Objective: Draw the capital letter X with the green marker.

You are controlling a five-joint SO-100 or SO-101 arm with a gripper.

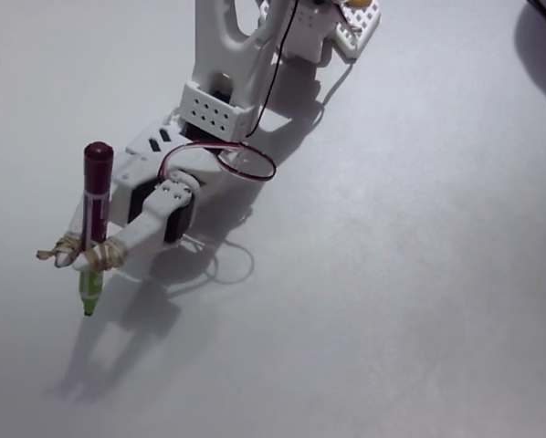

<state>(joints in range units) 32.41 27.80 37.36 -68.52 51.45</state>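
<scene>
Currently the claw (83, 258) grips the green marker (94, 219) between rubber-banded fingertips, tip down near the unmarked tabletop (392, 274); first stroke wants light, steady contact.

In the fixed view, the green marker (94, 224) is seen standing nearly upright at the left, its maroon end up and its green tip down, at or just above the pale surface (419, 274). It is clamped between the white fingers (131, 239) of the gripper (83, 257), where tan bands are wound around the fingertips. The arm (220, 87) is stretched down from the top edge, a red-and-black cable is looped beside it, and shadows are cast below and to the right.
</scene>
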